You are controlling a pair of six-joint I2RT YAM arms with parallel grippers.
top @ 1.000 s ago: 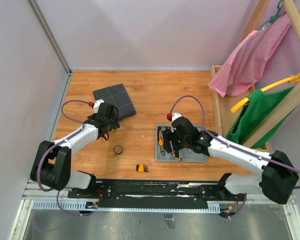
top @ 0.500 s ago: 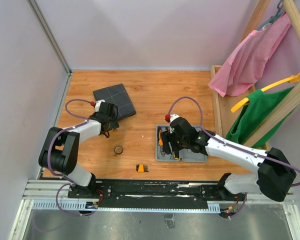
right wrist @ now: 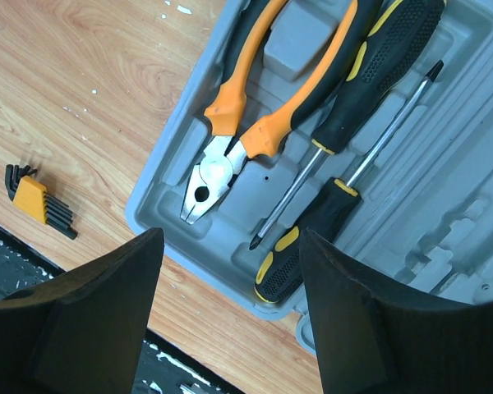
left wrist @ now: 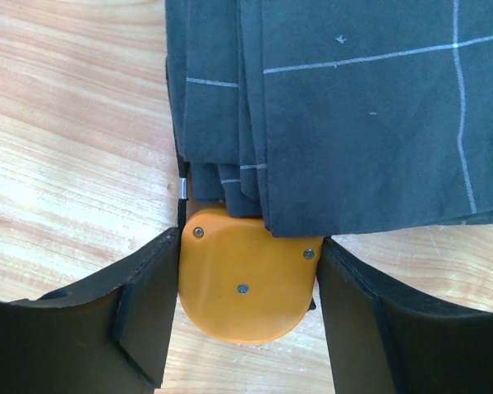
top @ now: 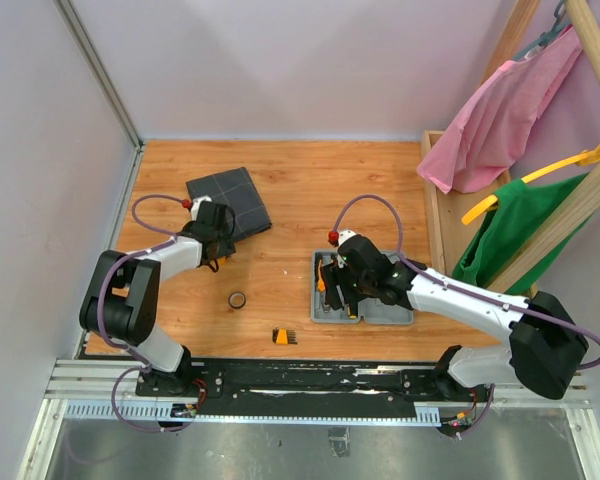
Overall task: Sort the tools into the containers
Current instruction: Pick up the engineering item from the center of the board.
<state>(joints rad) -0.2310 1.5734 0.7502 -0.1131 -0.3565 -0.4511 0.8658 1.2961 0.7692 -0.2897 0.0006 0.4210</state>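
Near the worktop's far-left corner, the left end effector [left wrist: 248, 246] grips the round orange piece [left wrist: 245, 287], half under the fabric pouch [left wrist: 353, 107]. The right end effector [right wrist: 230, 238] hangs open over pliers [right wrist: 263, 107] in the grey case [right wrist: 444, 189].

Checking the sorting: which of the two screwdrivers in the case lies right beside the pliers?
The screwdriver whose handle lies along the pliers' handles; the other screwdriver lies reversed, farther off.
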